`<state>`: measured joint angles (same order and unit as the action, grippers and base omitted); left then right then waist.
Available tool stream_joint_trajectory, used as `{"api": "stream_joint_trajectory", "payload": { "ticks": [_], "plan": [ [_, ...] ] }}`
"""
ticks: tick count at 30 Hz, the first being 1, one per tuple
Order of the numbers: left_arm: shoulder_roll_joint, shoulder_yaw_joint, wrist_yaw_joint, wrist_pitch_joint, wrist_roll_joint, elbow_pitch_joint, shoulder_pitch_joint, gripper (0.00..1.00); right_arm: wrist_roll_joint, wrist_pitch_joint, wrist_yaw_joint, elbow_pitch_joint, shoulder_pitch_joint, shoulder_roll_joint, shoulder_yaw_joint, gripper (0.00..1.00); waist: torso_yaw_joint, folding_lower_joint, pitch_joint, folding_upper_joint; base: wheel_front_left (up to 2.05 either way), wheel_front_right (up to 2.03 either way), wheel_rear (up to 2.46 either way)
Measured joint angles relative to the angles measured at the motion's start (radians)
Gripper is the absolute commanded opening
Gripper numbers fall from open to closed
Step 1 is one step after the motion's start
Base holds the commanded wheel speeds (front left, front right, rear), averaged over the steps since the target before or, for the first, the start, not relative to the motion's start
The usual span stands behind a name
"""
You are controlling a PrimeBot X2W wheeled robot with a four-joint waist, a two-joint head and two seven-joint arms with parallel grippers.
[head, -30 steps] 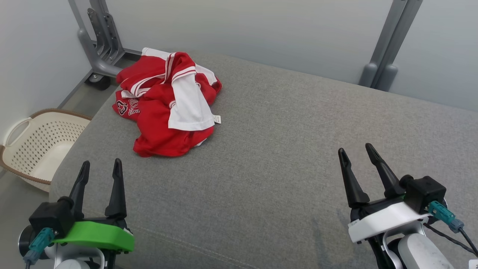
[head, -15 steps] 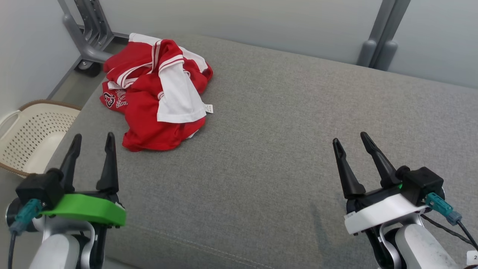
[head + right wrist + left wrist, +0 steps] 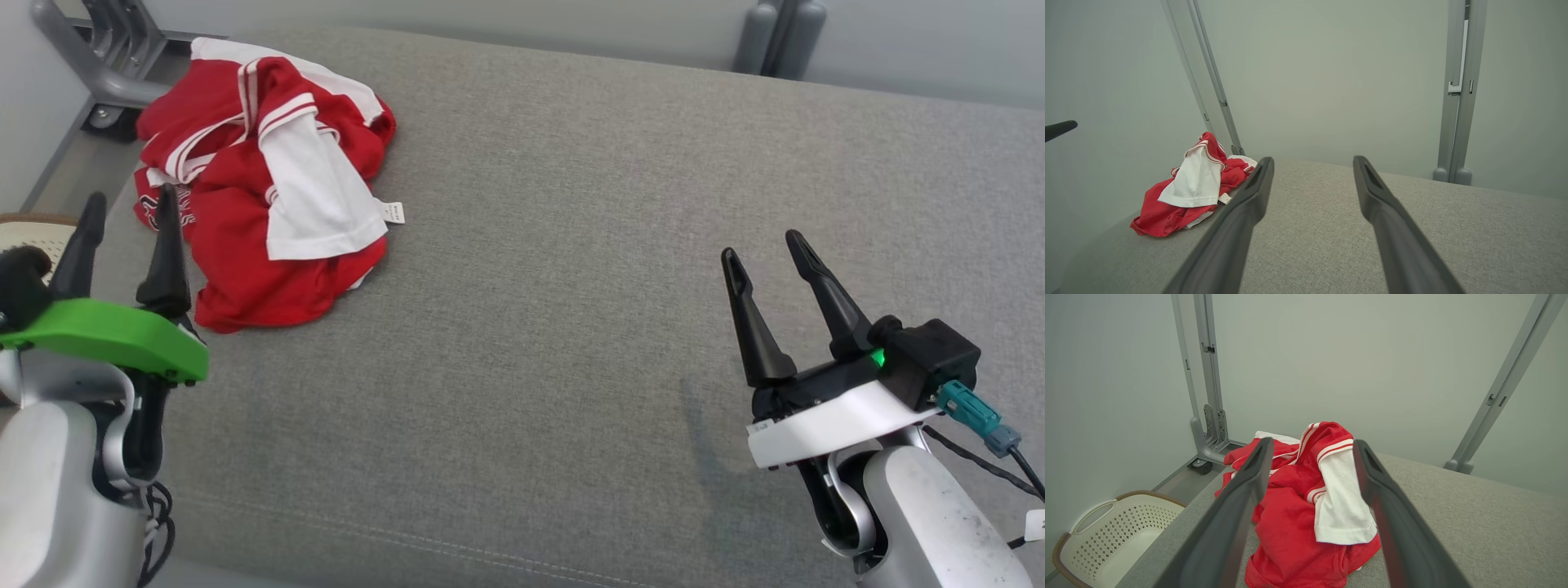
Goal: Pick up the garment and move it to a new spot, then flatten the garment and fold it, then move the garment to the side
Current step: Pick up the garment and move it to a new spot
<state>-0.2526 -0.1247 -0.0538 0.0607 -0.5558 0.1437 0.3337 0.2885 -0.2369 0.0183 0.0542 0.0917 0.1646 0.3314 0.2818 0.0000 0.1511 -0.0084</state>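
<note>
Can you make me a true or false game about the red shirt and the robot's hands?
1. The red and white shirt lies crumpled on the grey cushion. True.
2. The left hand is squeezing the shirt. False: it is open and not gripping, and the shirt lies on the cushion in front of it.
3. The right hand is open and holds nothing. True.
4. The shirt is inside the basket. False: the basket sits on the floor beside the cushion, and the shirt is up on the cushion.
5. The shirt is closer to the right hand. False: it is much closer to the left hand.
</note>
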Motion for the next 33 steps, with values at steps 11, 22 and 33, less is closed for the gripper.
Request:
{"api": "stream_joint_trajectory", "payload": {
  "ticks": [11, 22, 33],
  "plan": [
    [-0.032, 0.044, 0.033, -0.071, -0.059, 0.13, 0.213, 1.0, -0.021, 0.01, 0.0, 0.022, 0.051, -0.001, 0.008, 1.0, -0.098, 0.0, 0.088, 0.0, 0.0, 0.0, 0.0],
    [-0.078, 0.055, 0.054, -0.151, -0.084, 0.282, 0.345, 1.0, -0.042, 0.01, 0.001, 0.036, 0.095, -0.005, 0.009, 1.0, -0.193, 0.0, 0.181, 0.0, 0.0, 0.0, 0.0],
    [-0.118, 0.08, 0.027, -0.185, -0.075, 0.432, 0.436, 1.0, -0.048, 0.01, 0.002, 0.036, 0.123, -0.008, 0.009, 1.0, -0.268, -0.0001, 0.261, 0.0, 0.0, 0.0, 0.0]
  ]
}}
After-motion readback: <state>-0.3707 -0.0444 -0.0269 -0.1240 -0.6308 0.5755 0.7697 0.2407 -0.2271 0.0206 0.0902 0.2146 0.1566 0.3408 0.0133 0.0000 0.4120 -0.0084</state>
